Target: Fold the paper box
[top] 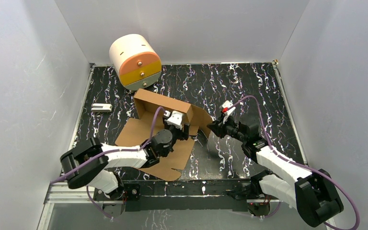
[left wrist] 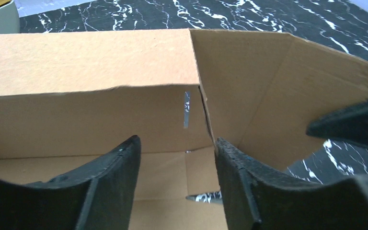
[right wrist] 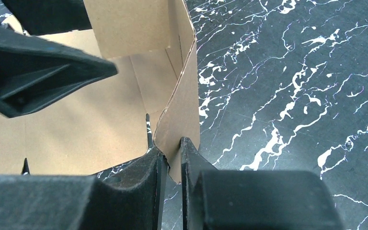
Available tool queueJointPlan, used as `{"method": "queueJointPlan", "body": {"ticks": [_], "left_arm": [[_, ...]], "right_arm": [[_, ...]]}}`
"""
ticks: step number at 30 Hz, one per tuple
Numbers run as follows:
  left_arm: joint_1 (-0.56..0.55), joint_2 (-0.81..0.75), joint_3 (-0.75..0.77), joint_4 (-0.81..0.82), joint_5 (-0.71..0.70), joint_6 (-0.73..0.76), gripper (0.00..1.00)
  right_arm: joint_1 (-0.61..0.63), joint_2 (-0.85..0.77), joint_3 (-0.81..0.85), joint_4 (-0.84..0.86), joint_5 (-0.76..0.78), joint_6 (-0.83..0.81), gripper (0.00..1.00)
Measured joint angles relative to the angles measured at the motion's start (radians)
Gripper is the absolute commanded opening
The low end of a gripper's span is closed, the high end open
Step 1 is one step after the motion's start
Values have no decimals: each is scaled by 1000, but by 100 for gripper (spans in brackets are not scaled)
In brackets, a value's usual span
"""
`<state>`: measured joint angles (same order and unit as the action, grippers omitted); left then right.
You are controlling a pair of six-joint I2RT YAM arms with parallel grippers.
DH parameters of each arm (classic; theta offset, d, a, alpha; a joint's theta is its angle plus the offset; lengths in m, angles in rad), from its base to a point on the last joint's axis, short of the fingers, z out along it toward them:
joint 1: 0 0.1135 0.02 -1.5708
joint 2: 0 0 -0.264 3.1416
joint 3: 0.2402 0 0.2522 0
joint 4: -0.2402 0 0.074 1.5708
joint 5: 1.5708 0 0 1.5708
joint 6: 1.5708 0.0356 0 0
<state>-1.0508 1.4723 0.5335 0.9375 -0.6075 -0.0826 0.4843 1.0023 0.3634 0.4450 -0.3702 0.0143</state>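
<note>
So here's where we were with the paper box (top: 160, 103): it sat on the worktop (top: 249, 86) just in front of the cream drawer cabinet (top: 135, 60), half-formed. One long wall stood up on the cabinet side, and the rest of the sheet lay flat, spreading away from the cabinet.

The left end effector (left wrist: 176, 143) was parted with nothing between its fingers, hovering over the box floor and facing that raised wall. The right end effector (right wrist: 172, 148) was pinched narrow on the edge of the side flap, at the box end farther from the cabinet.

What worried us:
- The standing wall had nothing holding it, so we figured it could spring back down as soon as the side flap got pushed.
- The right pinch only caught the very edge of the flap. A hard pull could slip off, or crease or tear the cardboard there.
- Cardboard is light, so tugging one flap might drag the whole sheet toward or away from the cabinet instead of folding it.
- Both end effectors were crowded at one corner, so a bump looked possible.

Orientation: the long axis ran across in front of the cabinet, a bit skewed, with the open side facing up.
</note>
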Motion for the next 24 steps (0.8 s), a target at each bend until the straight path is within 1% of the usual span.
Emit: {"method": "queueJointPlan", "body": {"ticks": [4, 8, 12, 16, 24], "left_arm": [[-5, -70, -79, 6, 64, -7, 76], [-16, -59, -123, 4, 112, 9, 82], [-20, 7, -124, 6, 138, 34, 84], [-20, 113, -102, 25, 156, 52, 84], [-20, 282, -28, 138, 145, 102, 84]], "right_arm": [[0, 6, 0, 0, -5, 0, 24], [0, 13, 0, 3, -10, 0, 25], [0, 17, 0, 7, -15, 0, 25], [0, 19, 0, 7, -19, -19, 25], [0, 19, 0, 7, -23, -30, 26]]}}
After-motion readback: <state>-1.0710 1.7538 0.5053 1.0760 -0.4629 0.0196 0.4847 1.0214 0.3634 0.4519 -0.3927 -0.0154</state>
